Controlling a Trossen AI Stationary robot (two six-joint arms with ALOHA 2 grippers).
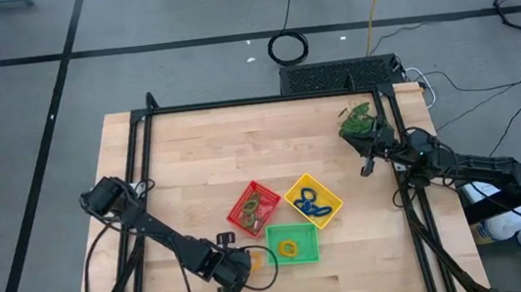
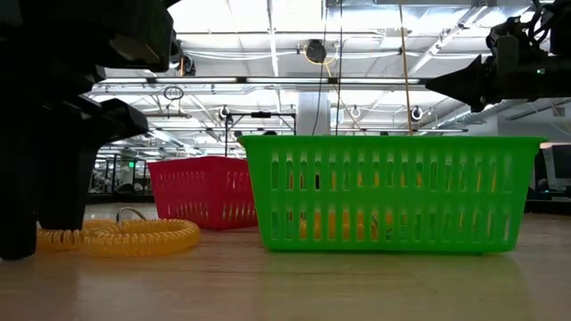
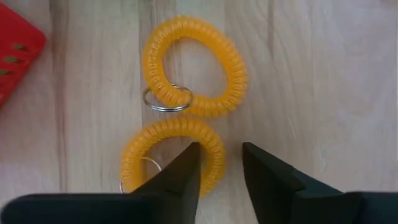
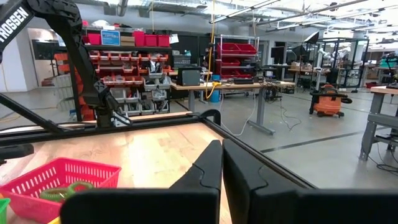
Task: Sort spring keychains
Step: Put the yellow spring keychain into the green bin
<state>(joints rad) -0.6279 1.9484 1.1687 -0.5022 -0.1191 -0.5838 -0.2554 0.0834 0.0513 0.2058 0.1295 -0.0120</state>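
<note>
Two orange spring keychains [image 3: 194, 65] [image 3: 168, 152] lie flat on the wood by the table's near edge, left of the green tray [image 1: 292, 244]; in the low view they show as two overlapping coils. My left gripper [image 3: 221, 152] [image 1: 230, 267] is open and low over the nearer one, with that coil's rim between its fingers. The farther coil carries a metal ring [image 3: 166, 99]. The red tray [image 1: 254, 209] holds green coils, the yellow tray [image 1: 313, 200] blue ones, and the green tray an orange one. My right gripper [image 4: 222, 162] [image 1: 369, 163] is shut, raised at the table's right edge. My left gripper comes from above, pointing down, with one finger [image 3: 186, 168] over the nearer orange coil's inside and the other outside its rim [image 3: 216, 155]. I cannot tell whether either finger touches the coil, which lies flat on the table.
A leafy green plant [image 1: 358, 120] stands at the far right corner, close to my right arm. The three trays sit together in the table's middle and near part. A black frame [image 1: 255, 100] runs along the table's edges. Bare wood lies left of the trays.
</note>
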